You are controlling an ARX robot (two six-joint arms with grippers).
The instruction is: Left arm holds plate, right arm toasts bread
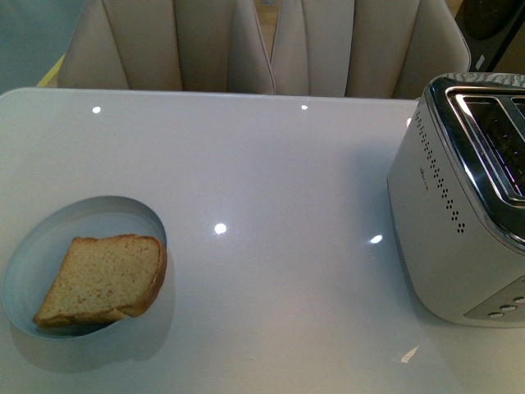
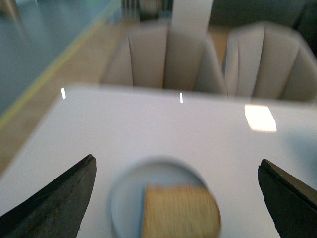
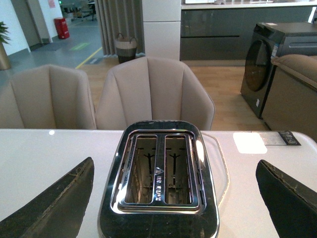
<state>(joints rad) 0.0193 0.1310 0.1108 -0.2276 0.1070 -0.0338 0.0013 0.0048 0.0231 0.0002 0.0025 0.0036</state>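
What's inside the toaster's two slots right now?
Only bare metal wire guides show in both slots of the shiny chrome-topped toaster, nothing else. The slot floors lie in shadow, unseen.

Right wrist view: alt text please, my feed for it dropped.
A chrome-topped two-slot toaster, both slots empty, sits on the white table, centred between the right gripper's spread black fingers. Two beige chairs stand behind the table.

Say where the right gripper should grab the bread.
Probably the crust edge of the bread nearest the toaster, pinched across its thickness, coming from that side. That edge seems to ride up on the rim of the plate, leaving room underneath.
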